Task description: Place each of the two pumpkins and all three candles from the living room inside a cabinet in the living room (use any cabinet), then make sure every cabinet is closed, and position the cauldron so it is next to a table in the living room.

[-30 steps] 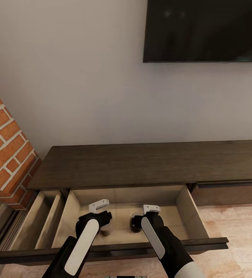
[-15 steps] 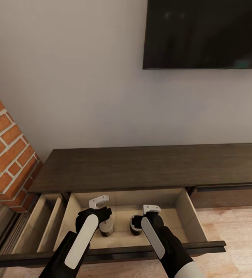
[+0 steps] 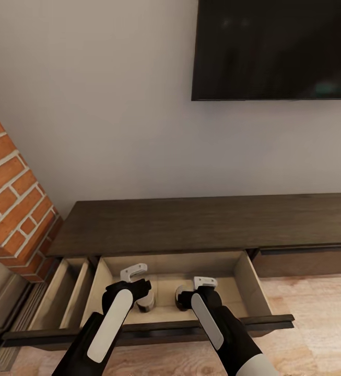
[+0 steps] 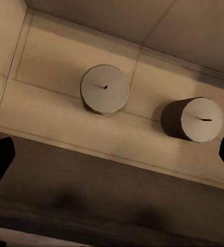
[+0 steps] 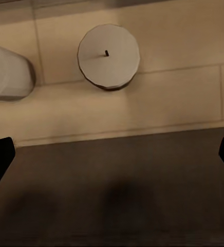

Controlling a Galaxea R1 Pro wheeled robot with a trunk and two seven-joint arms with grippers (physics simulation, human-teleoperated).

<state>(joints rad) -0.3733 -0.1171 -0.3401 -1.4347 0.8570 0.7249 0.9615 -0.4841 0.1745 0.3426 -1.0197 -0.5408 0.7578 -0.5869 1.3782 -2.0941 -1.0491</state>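
The dark-brown cabinet (image 3: pixel 201 224) has its left drawer (image 3: pixel 251 284) pulled out, pale inside. Two beige-grey candles stand upright on the drawer floor, one (image 3: pixel 145 302) (image 4: pixel 105 88) on the left and one (image 3: pixel 182 297) (image 5: pixel 108 55) on the right, a little apart. The right candle (image 4: pixel 194 119) also appears in the left wrist view, the left candle (image 5: pixel 6 72) in the right wrist view. My left gripper (image 3: pixel 133 292) (image 4: pixel 112 157) and right gripper (image 3: pixel 201 295) (image 5: pixel 112 157) hang open over the drawer's dark front edge, holding nothing. Pumpkins, cauldron and table are out of view.
A narrow compartment lies at the left in the open drawer. A red-brick fireplace (image 3: pixel 13 209) rises at the left. A dark TV (image 3: pixel 274 47) hangs on the wall above the cabinet. Light wood floor (image 3: pixel 316 324) lies in front at the right.
The whole view has shifted, so the camera has moved. Both grippers have stayed in about the same place, and the candles still show beside them.
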